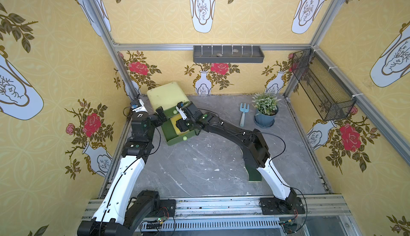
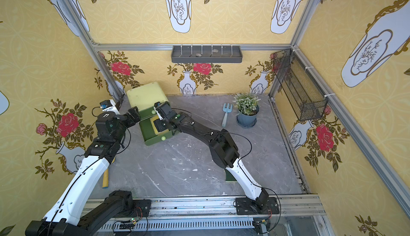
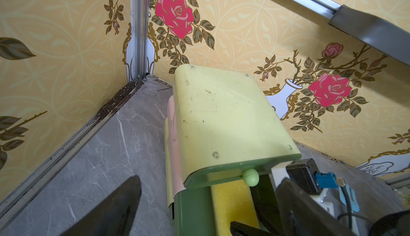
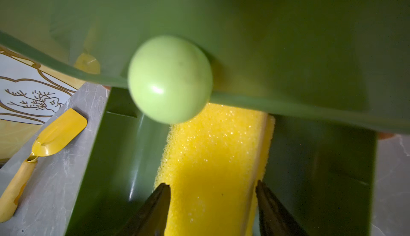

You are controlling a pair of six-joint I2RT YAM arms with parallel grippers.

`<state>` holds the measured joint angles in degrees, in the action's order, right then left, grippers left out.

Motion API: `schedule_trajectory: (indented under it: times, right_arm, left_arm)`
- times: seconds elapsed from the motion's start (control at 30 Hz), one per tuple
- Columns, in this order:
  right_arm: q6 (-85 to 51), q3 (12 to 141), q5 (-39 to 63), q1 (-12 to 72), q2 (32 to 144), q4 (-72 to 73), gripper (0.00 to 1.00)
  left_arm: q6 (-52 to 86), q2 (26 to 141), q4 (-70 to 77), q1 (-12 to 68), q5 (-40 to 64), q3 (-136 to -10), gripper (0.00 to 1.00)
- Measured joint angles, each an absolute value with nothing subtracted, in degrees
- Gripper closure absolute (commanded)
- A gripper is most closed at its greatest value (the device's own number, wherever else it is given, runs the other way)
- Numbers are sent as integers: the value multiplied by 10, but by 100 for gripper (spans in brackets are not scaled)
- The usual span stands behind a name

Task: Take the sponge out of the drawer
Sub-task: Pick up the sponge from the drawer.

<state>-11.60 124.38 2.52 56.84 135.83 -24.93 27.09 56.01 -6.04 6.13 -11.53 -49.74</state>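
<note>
Top views, drawer: the dark green drawer [image 1: 172, 135] stands pulled out of the pale yellow cabinet [image 1: 165, 95] at the back left of the grey table [image 1: 210, 161].
Top views, sponge: the yellow sponge [image 1: 176, 121] lies inside the drawer. In both top views only a patch of it [image 2: 153, 125] shows beside my arm.
Top views, right pincer: my right pincer [image 1: 180, 127] reaches down into the drawer over the sponge. From up here I cannot tell how its jaws stand.
Top views, left pincer: my left pincer [image 1: 161, 115] hangs just beside the drawer's wall, near where it meets the cabinet.
Top views, elsewhere: a blue rake [image 1: 244, 112] and a potted plant [image 1: 265, 110] sit at the back right, well apart from the drawer. A yellow trowel [image 2: 106, 179] lies partly under my left arm.
Left wrist, sponge: a strip of the sponge [image 3: 230, 201] shows in the open drawer [image 3: 193, 212], below a pale green knob [image 3: 250, 177] on the cabinet front.
Left wrist, left pincer: my fingers [image 3: 115, 210] are spread wide and hold nothing.
Right wrist, sponge: the sponge [image 4: 213, 157] lies flat on the drawer floor, its far end under the knob [image 4: 169, 79].
Right wrist, right pincer: my right pincer [image 4: 211, 186] has its jaws part-way in. One of my tips [image 4: 159, 199] stands at each long side of the sponge, which sits between them.
Right wrist, elsewhere: the trowel [image 4: 60, 132] lies on the table outside the drawer wall [image 4: 124, 157].
</note>
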Motion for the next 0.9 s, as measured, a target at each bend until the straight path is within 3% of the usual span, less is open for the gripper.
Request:
schedule_trajectory:
  times: [0.23,0.47,0.9]
  right_arm:
    - [-120,1240,28,567,1357,-237,63]
    - [-124,1236,27,565,1357,-236,51]
    - [-139,1208,44,551,1346,-223,55]
  left_arm:
    - [271,562,-60,61,-115,-497,0]
    - [271,562,-60,60,-112,-497,0]
    - [271,562,-60,60,-109,-497,0]
